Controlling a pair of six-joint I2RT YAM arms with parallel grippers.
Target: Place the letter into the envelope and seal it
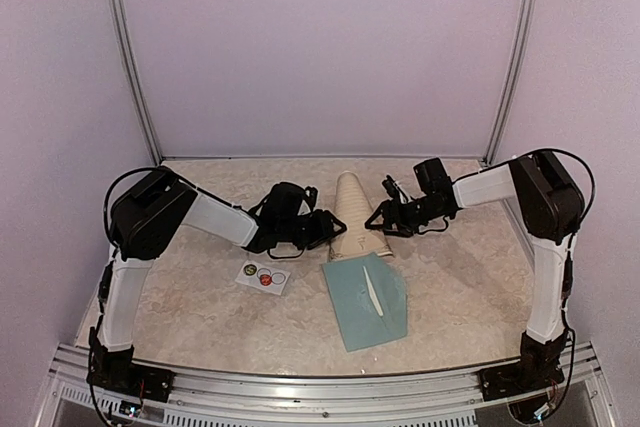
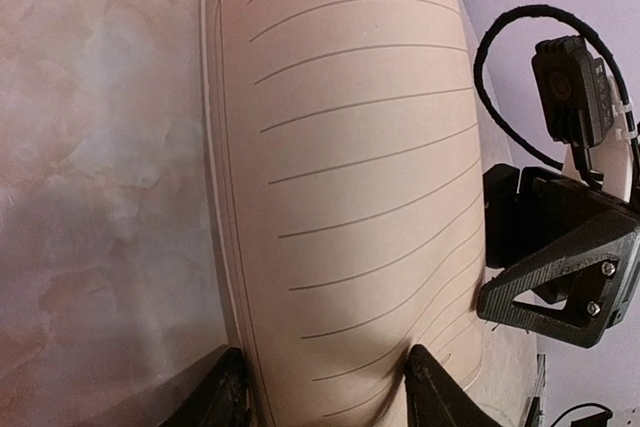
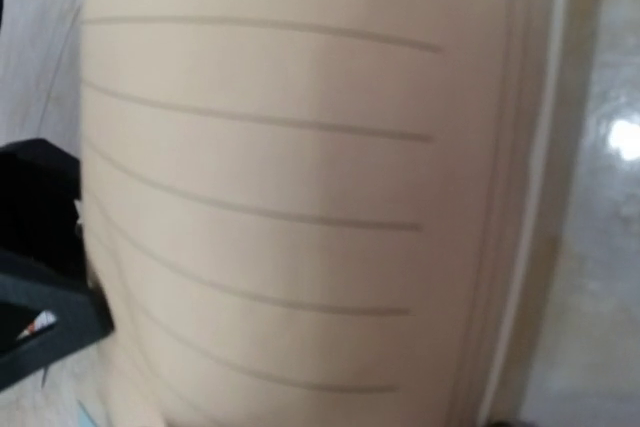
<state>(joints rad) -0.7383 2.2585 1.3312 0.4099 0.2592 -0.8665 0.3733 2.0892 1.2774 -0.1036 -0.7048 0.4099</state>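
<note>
Cream letter (image 1: 356, 209), grey ruled lines; teal envelope (image 1: 354, 312); beige marbled table (image 1: 470, 287).

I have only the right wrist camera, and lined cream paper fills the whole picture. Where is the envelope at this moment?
Observer: The envelope lies flat on the table, nearer the arm bases than the letter.
Operator: Is the letter flat too?
Observer: No, it stands arched, rising off the table.
Operator: And on the left side?
Observer: The left wrist camera shows the letter's end between the left fingers.
</note>
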